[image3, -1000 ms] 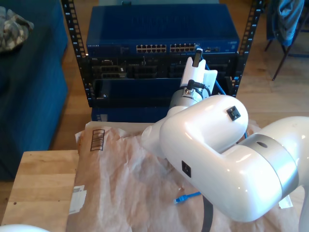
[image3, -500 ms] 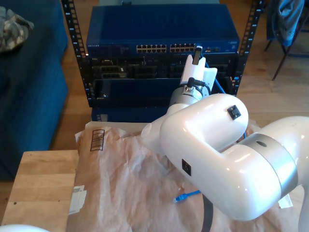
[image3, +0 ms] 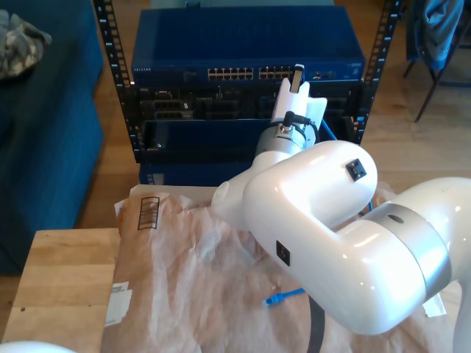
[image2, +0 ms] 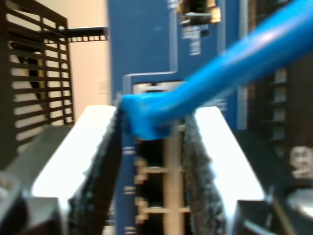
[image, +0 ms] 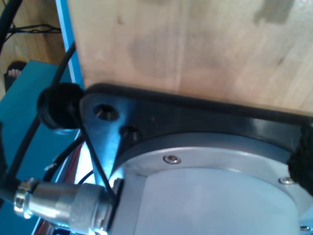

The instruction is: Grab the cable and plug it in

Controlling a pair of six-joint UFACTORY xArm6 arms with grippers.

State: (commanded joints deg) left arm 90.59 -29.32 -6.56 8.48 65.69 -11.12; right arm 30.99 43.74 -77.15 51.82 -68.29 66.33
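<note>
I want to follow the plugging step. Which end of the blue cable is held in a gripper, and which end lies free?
The plug end sits between my second gripper's pads, up at the blue switch. The other end lies loose on the brown paper.

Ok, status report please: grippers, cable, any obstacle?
My second gripper shut on cable near its plug, at the switch ports. Cable's other plug lies on the paper. Nothing blocking visible.
</note>
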